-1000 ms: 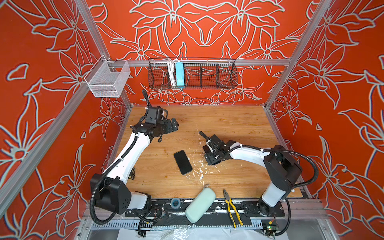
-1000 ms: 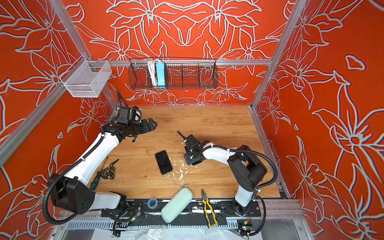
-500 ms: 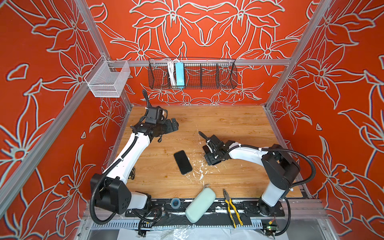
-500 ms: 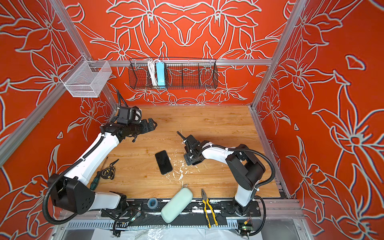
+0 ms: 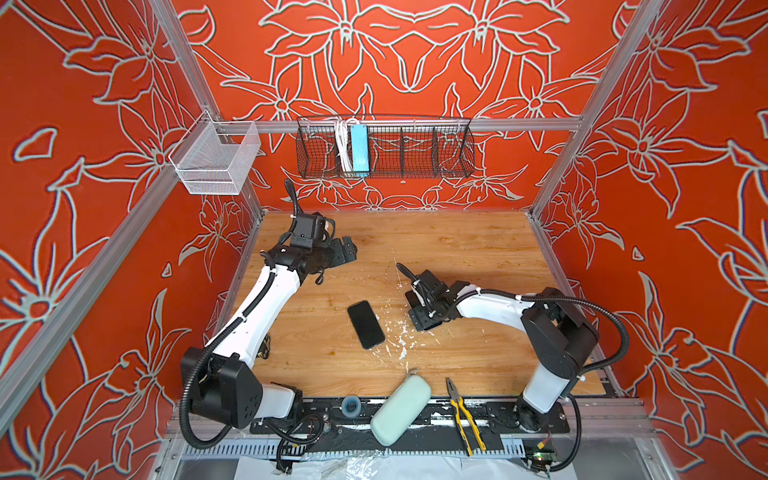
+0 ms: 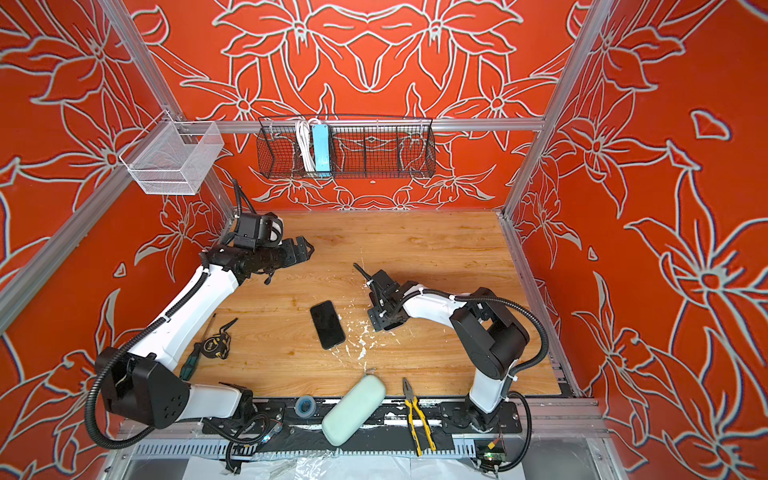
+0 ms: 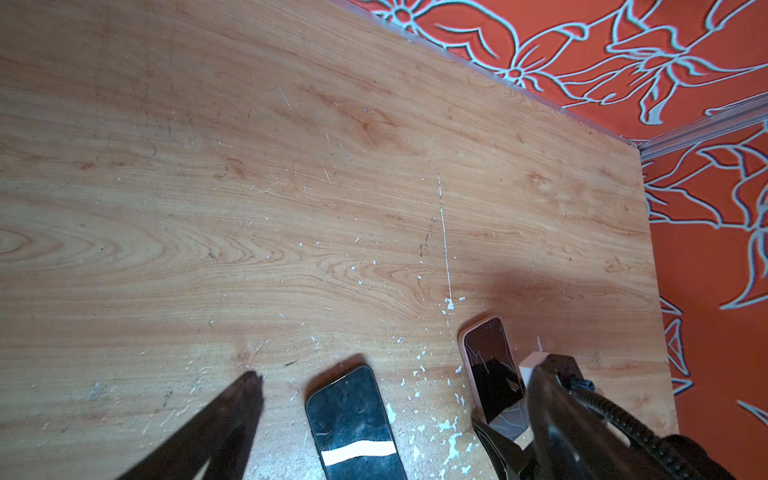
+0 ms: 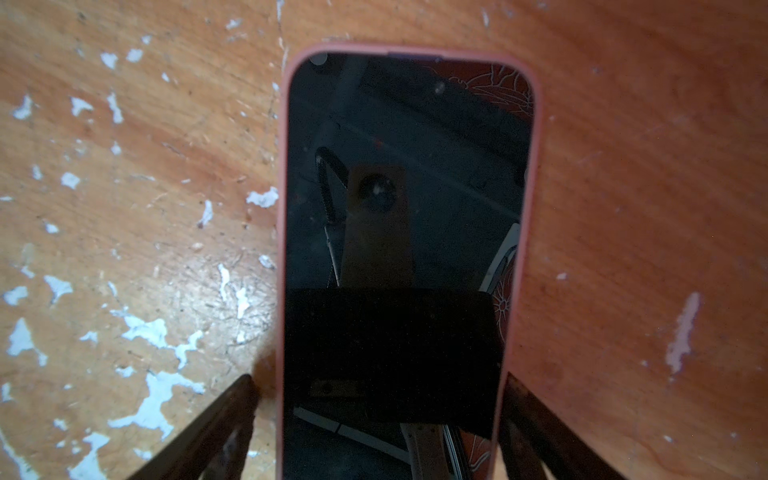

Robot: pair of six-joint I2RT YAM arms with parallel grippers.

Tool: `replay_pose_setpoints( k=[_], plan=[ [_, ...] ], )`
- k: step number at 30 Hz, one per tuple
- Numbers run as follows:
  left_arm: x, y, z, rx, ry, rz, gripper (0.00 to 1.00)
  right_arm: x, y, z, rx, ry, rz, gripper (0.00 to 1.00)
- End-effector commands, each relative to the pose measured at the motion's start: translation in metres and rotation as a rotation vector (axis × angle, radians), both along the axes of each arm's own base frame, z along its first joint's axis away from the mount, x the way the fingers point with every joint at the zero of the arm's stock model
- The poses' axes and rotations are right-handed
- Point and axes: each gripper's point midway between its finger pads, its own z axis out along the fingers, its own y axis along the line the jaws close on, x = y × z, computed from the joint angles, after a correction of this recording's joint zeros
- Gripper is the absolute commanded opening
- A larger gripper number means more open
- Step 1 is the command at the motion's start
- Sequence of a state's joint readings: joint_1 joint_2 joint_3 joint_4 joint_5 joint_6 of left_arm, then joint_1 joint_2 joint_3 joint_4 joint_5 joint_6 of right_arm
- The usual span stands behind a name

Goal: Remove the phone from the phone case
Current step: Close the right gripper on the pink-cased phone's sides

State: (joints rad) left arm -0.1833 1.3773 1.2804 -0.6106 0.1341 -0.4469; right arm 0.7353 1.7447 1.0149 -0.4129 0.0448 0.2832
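Right gripper released, fingers straddling the pink phone case, one finger clear of it. Phone still inside case, flat mid-bench. Bare black phone just beside. Left gripper released, empty, near back-left corner.

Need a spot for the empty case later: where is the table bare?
Bare patch: the back right of the table, between back wall, right wall and right arm. A smaller strip lies between the left gripper and the black phone. Crowded: the middle, where the right gripper, jaws open, straddles the cased phone, and the front edge with pouch and pliers.
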Motion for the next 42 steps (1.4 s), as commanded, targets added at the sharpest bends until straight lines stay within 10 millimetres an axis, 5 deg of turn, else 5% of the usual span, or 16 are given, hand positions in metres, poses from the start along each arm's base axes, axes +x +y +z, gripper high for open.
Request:
replay_pose_setpoints(
  k=[1,26,42],
  plan=[
    [-0.002,0.001,0.004,-0.002,-0.018,0.007,0.97,-0.004,0.002,-0.010,-0.026,0.026,0.018,0.90],
    [-0.004,0.002,0.008,0.001,-0.030,0.010,0.97,0.002,-0.005,-0.020,-0.081,0.059,-0.080,0.87],
    [-0.004,0.002,0.009,0.001,-0.033,0.011,0.97,-0.015,-0.007,-0.018,-0.060,0.109,-0.040,0.85]
  ],
)
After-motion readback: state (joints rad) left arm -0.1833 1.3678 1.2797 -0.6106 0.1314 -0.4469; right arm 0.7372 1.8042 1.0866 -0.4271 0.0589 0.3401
